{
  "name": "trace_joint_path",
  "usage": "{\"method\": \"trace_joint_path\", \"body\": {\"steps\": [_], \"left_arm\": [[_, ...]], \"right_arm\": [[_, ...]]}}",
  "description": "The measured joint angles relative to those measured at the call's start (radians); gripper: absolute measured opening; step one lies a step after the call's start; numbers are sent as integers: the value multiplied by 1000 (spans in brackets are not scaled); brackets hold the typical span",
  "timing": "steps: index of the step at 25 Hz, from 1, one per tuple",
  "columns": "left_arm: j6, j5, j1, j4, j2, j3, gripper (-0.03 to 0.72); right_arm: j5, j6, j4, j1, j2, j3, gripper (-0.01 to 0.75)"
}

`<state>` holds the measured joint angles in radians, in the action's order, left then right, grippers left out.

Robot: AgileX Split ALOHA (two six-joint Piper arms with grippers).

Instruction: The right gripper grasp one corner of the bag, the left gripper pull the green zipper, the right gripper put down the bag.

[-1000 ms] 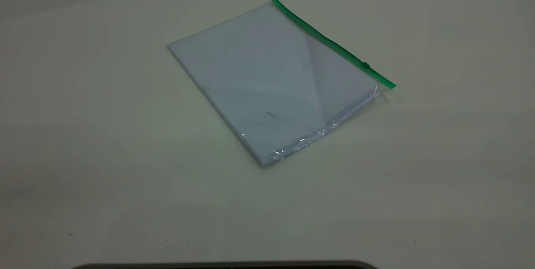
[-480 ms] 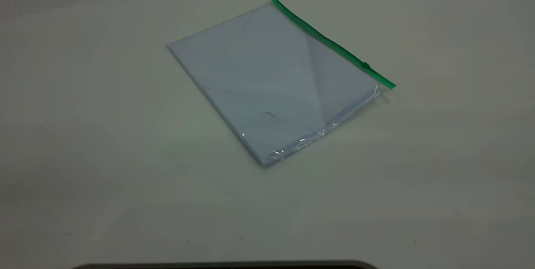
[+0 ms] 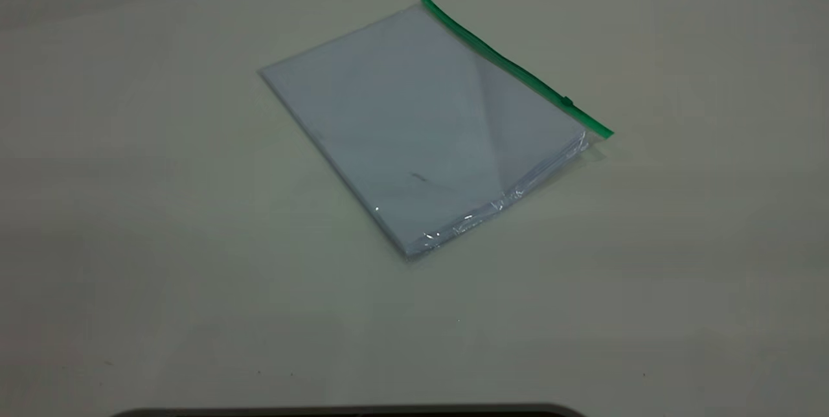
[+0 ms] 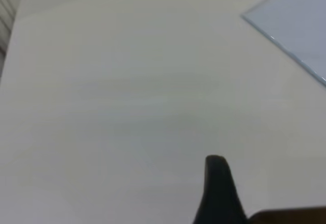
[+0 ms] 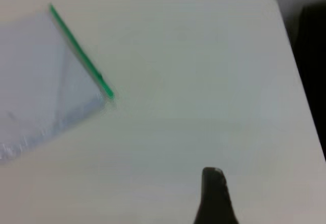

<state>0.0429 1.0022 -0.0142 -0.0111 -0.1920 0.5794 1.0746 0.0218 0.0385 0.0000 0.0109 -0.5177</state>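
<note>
Item: the bag [image 3: 424, 129], a flat rectangular clear plastic pouch with white paper sheets showing through. Position: lying flat on the counter [image 3: 162, 242], turned at an angle, a little beyond the middle in the exterior view. Surface: shiny and crinkled along the short near edge, with a diagonal crease across the side nearest the green strip.

Item: the green zipper [image 3: 515, 67], a narrow bright green strip along the long edge on the right-arm side. Its small slider tab [image 3: 567, 101] sits close to the near end of the strip. The corner of the bag [image 3: 599, 134] at that end lies on the counter, touched by nothing.

Item: the left end effector [image 4: 219, 193]. Only one black tapered fingertip shows in the left wrist view, over bare counter, well apart from the pale corner of the bag [image 4: 298, 23] at that picture's edge. Whether the fingers are spread or pressed together cannot be told.

Item: the right end effector [image 5: 215, 196]. One dark fingertip shows in the right wrist view, over bare counter, well apart from the green zipper [image 5: 81, 53] and its corner [image 5: 108, 94]. The view is soft here; finger state cannot be told.

Neither arm appears in the exterior view.
</note>
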Motion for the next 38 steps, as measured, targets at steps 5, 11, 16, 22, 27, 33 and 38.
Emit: {"method": "trace_joint_path", "body": {"steps": [5,11,16,22,27,33,38], "left_arm": [[-1,-122,0,-1,-331,126,584],[-1,-216,0,-3,-730,318,584],[2,-286,0,-21,-1010,463,584],[62,-382,0,-28,-1259,565,584],[140,-493,-37,-27,-1404,617,584],[245,-546,-105,-29,-1542,655,584],[250,-545,-169,-30,-1624,658,584]], "right_arm": [[-101,-2,80,0,-177,-58,578],[-244,5,131,0,-498,-63,578],[-358,74,214,0,-769,-63,578],[-517,322,413,0,-1085,-63,578],[-621,628,690,0,-1344,-69,578],[-624,1094,1144,0,-1612,-112,578],[-542,1477,1513,1,-1832,-191,578]]}}
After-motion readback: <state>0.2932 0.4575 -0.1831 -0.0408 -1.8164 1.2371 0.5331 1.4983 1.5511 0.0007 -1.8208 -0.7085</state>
